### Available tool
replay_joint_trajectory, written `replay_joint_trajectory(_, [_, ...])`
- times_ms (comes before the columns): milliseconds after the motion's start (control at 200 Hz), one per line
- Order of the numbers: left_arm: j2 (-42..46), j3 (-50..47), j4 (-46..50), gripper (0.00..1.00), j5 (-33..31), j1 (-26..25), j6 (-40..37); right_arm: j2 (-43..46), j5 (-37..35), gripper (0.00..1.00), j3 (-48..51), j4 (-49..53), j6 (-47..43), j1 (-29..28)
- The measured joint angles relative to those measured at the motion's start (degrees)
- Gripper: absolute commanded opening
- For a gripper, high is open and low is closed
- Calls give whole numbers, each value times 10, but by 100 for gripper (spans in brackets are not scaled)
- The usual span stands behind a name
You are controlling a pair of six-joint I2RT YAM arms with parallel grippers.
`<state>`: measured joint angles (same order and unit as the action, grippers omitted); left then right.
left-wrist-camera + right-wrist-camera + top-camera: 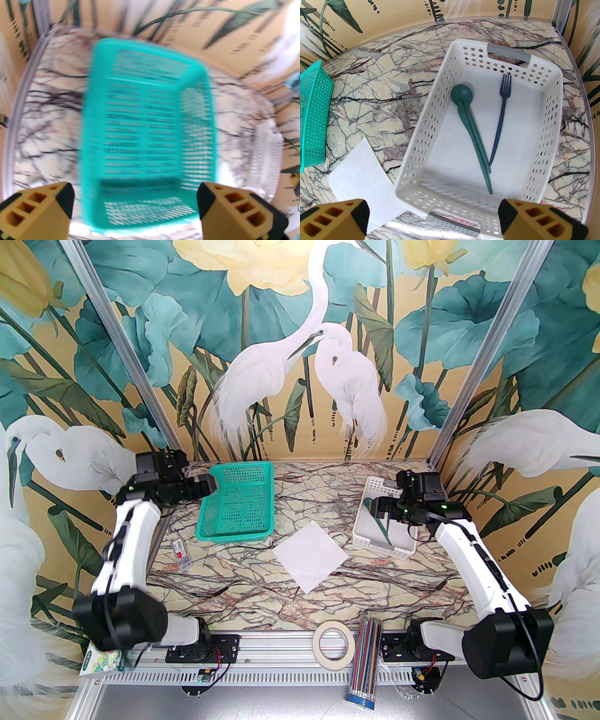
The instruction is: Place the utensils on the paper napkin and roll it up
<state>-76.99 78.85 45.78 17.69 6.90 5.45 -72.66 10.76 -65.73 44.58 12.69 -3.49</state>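
A dark green spoon (461, 94) lies in the white perforated basket (552, 131), a green knife along its long handle, the blade's tip over the spoon's bowl. Beside it lies a slim fork (503, 110) that looks dark blue. My right gripper (433, 212) hangs open above the basket's near rim (382, 511), with nothing between its fingers. The white paper napkin (309, 557) lies flat in the middle of the marble table, turned like a diamond, its corner (361, 171) just left of the basket. My left gripper (136, 199) stands open over the near end of a teal basket (145, 126).
The teal mesh basket (236, 507) stands at the back left. A small clear box (182, 555) lies near the left arm. At the front edge lie a tape roll (333, 644), a bundle of coloured pencils (367, 662) and a green packet (103, 659).
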Motion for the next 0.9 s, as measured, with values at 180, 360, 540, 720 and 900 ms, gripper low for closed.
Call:
replay_joint_trajectory(180, [51, -82, -31, 93, -1, -117, 88, 0, -21, 99, 0, -3, 8, 0])
replay_joint_trajectory(360, [39, -116, -85, 93, 8, -211, 166, 1, -31, 99, 8, -15, 17, 0])
replay_joint_trajectory(540, [-24, -117, -147, 97, 2, -323, 224, 3, -35, 99, 19, -19, 24, 0])
replay_joint_trajectory(720, [-92, -116, -168, 97, -48, -382, 255, 3, -40, 99, 19, -19, 23, 0])
replay_joint_trajectory(900, [-146, -108, -169, 99, -106, -408, 265, 3, -49, 99, 19, -19, 23, 0])
